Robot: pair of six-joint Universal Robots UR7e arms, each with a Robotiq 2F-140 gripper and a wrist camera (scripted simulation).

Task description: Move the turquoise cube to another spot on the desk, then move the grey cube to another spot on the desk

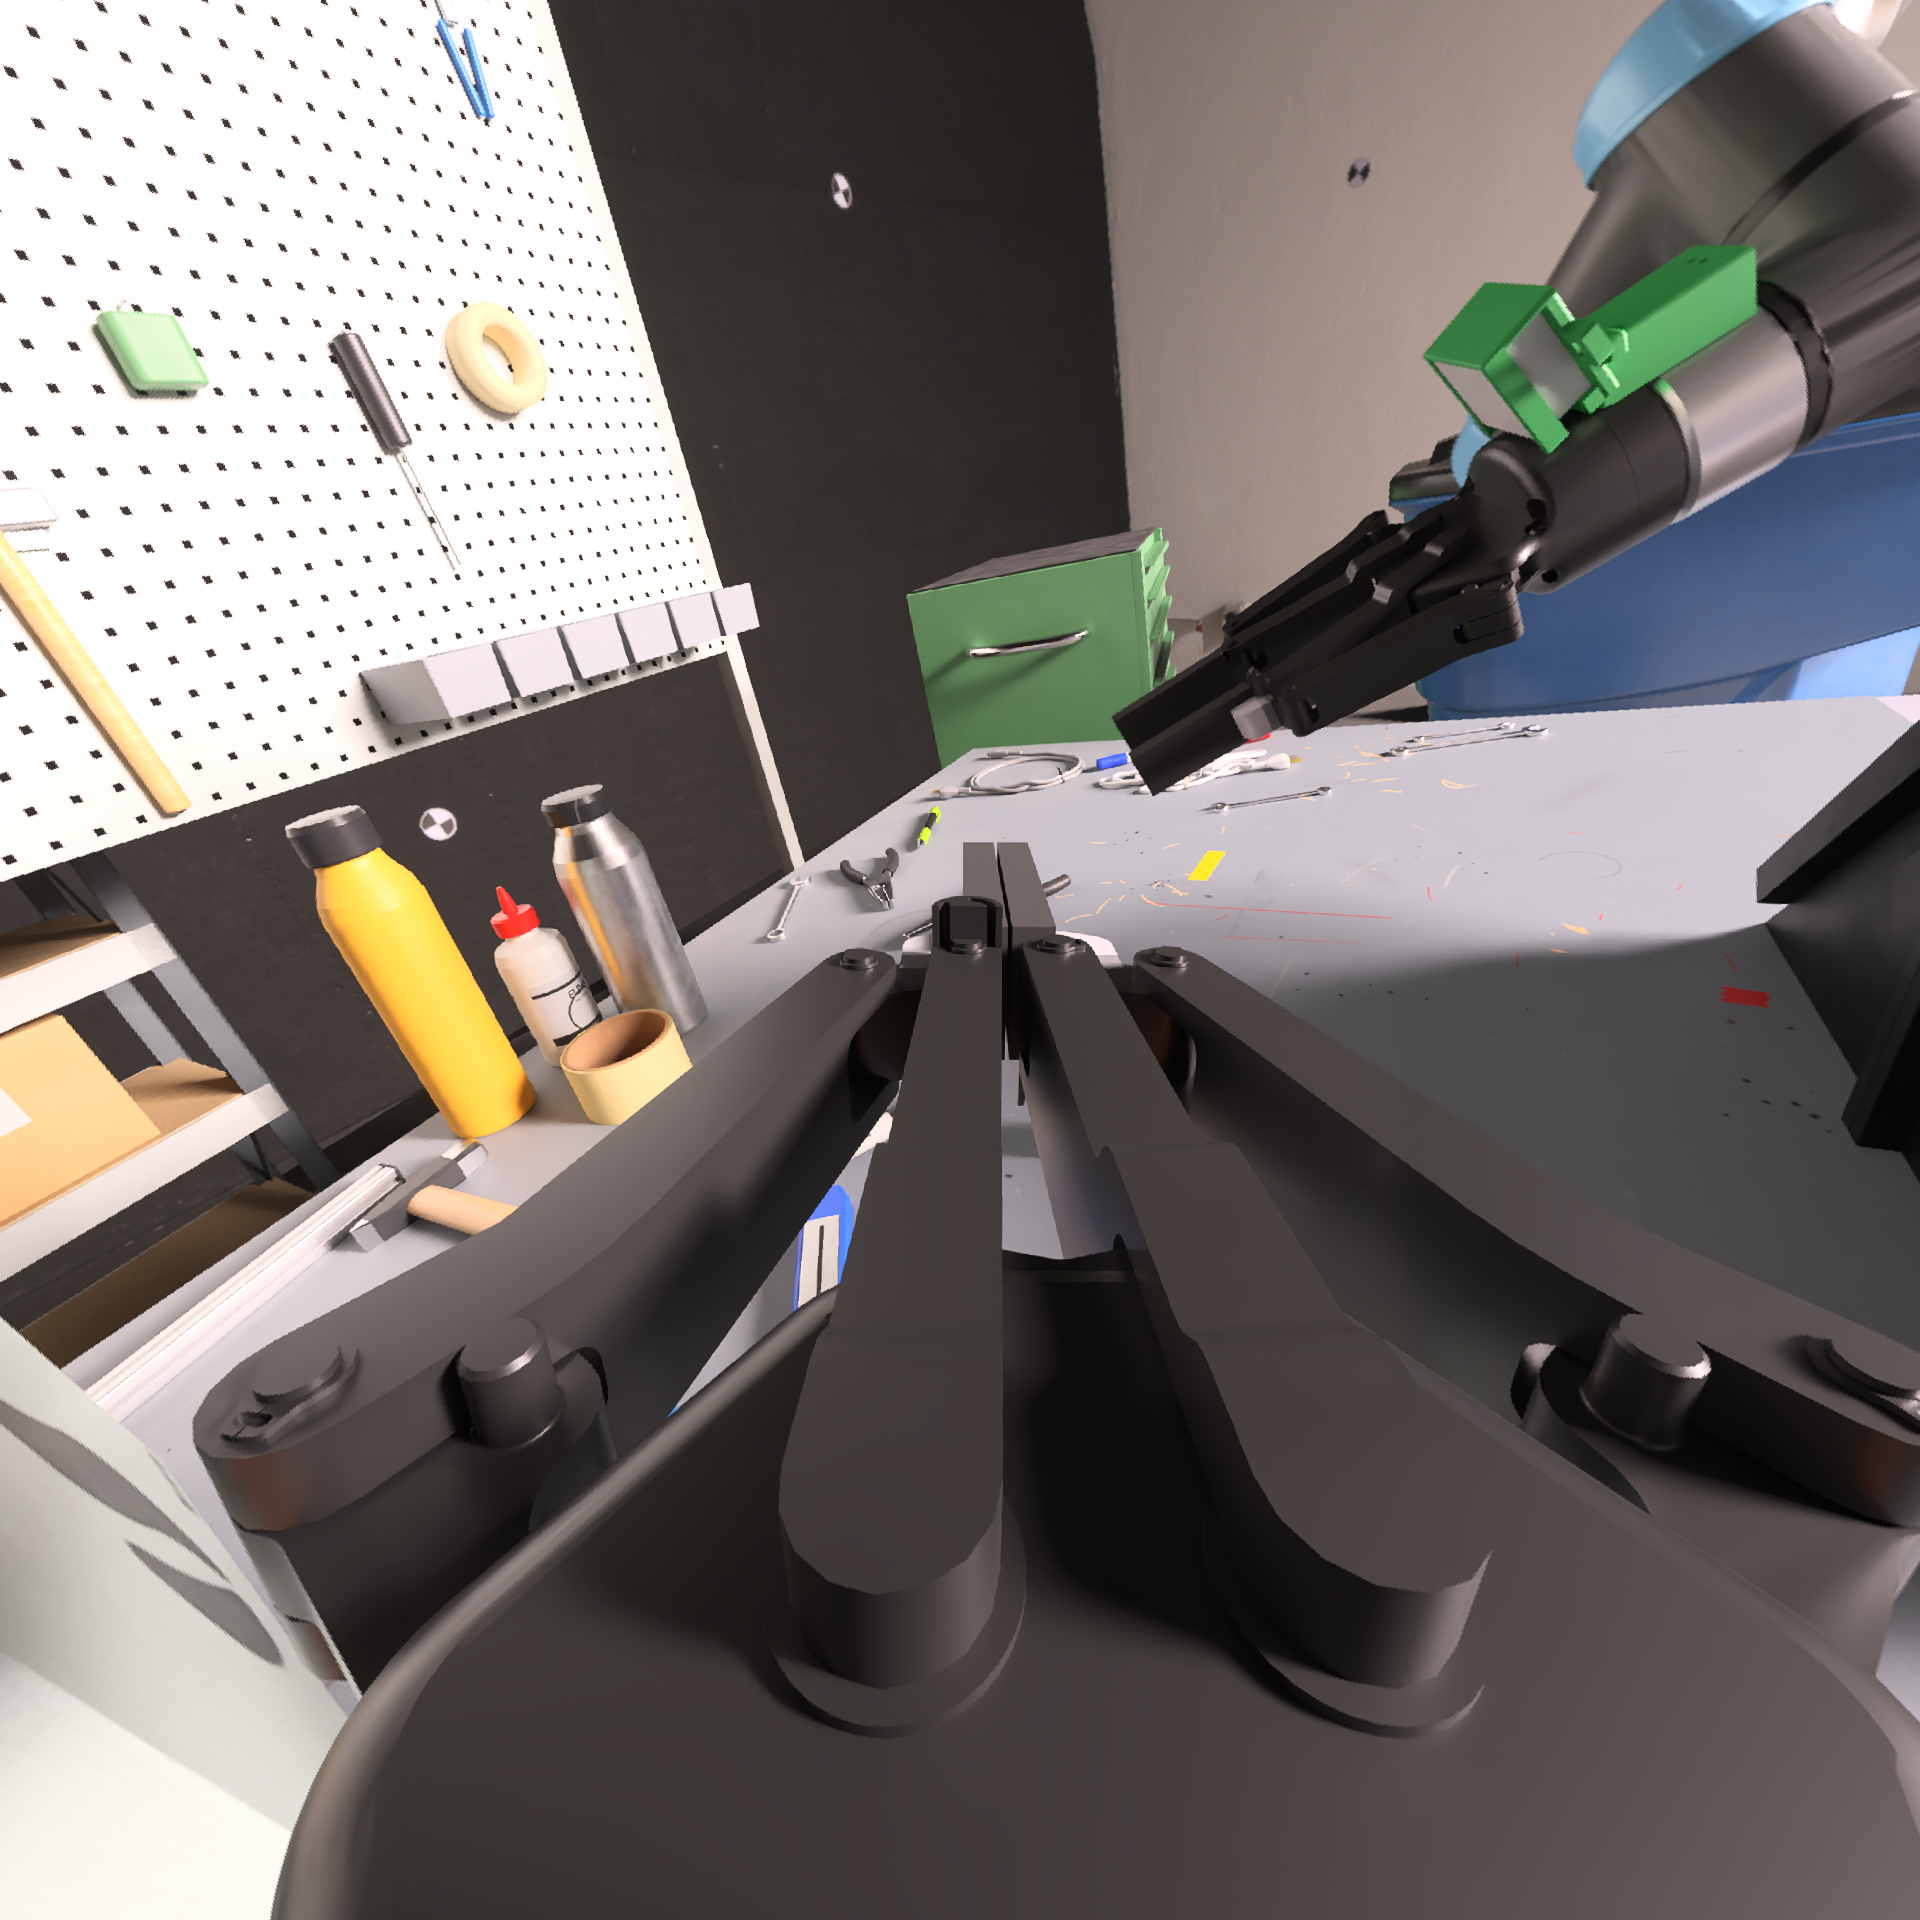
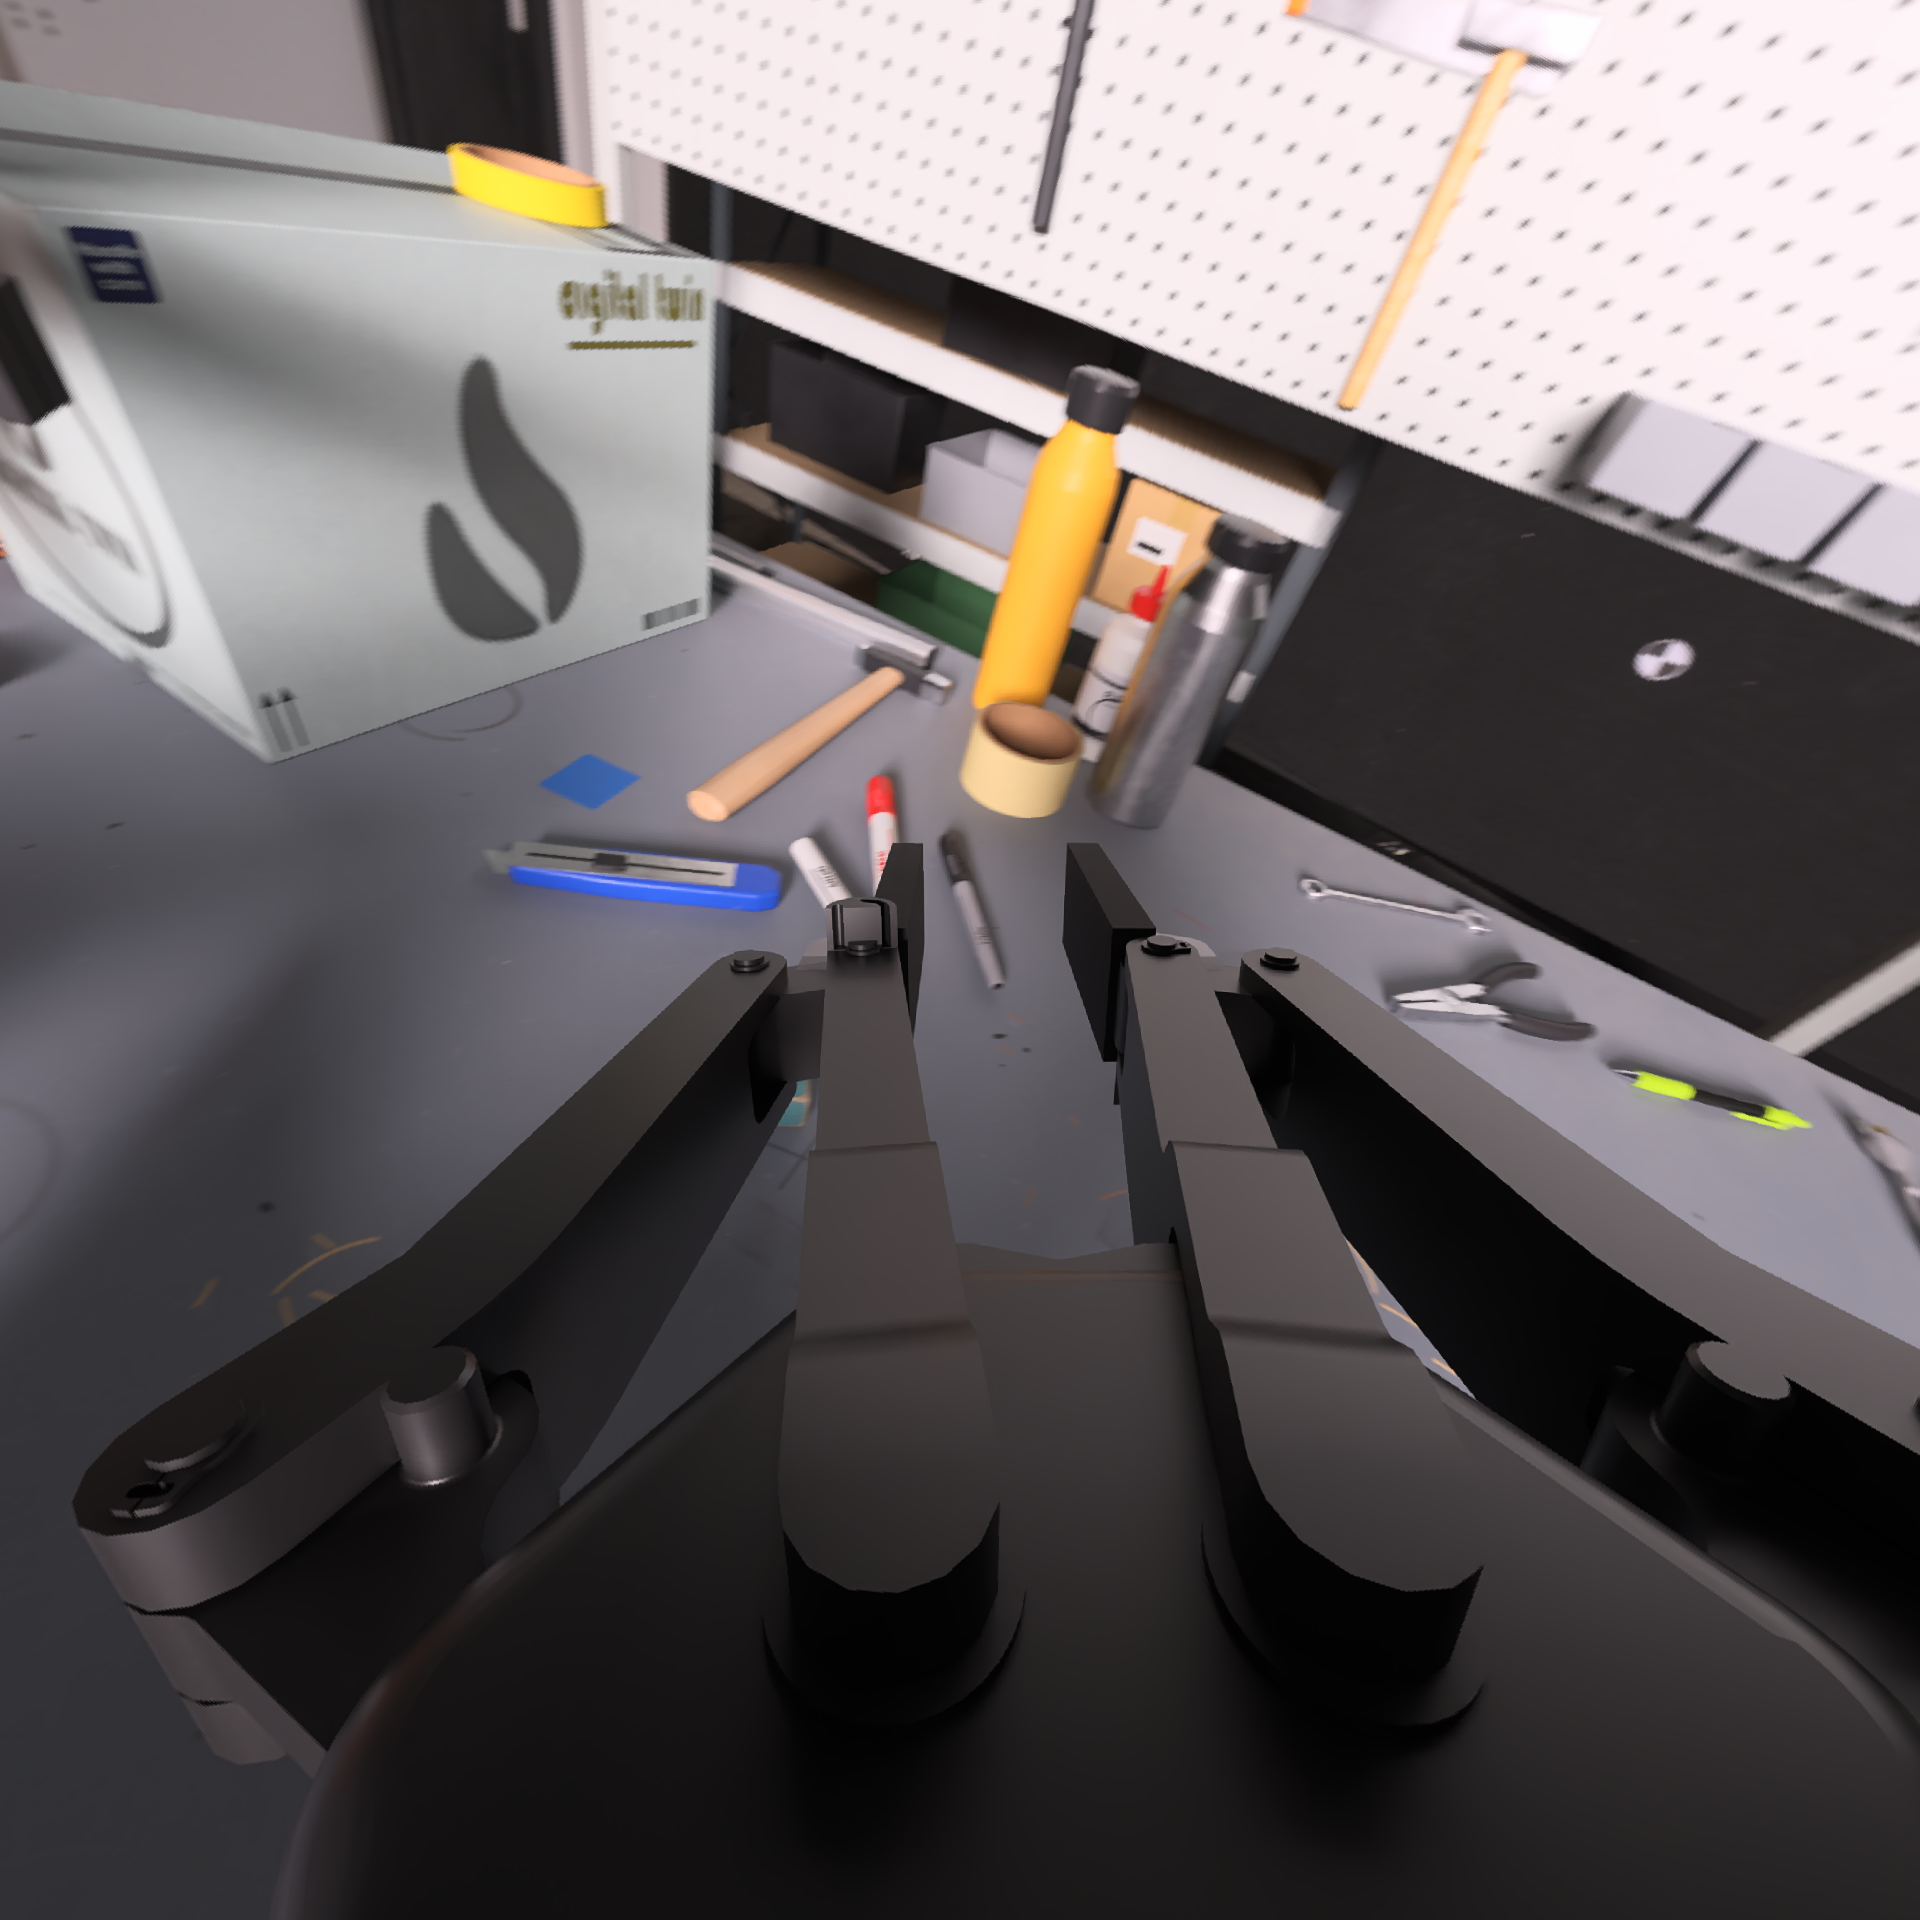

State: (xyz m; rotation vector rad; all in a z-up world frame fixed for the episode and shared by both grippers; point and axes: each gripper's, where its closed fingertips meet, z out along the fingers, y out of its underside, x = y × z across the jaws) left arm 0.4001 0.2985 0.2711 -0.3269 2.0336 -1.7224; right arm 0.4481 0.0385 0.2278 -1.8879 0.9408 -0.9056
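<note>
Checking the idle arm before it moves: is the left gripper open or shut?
Shut. In the left wrist view the left gripper has its two fingertips pressed together with no gap, and nothing sits between them.

The left gripper [image 1: 995,868] has matte charcoal linkage bars, round pivot pins and slim rectangular pads. The right gripper [image 2: 994,883] matches; its arm [image 1: 1745,270] shows grey tubes, a light-blue joint cap and a green camera bracket [image 1: 1579,338].
</note>
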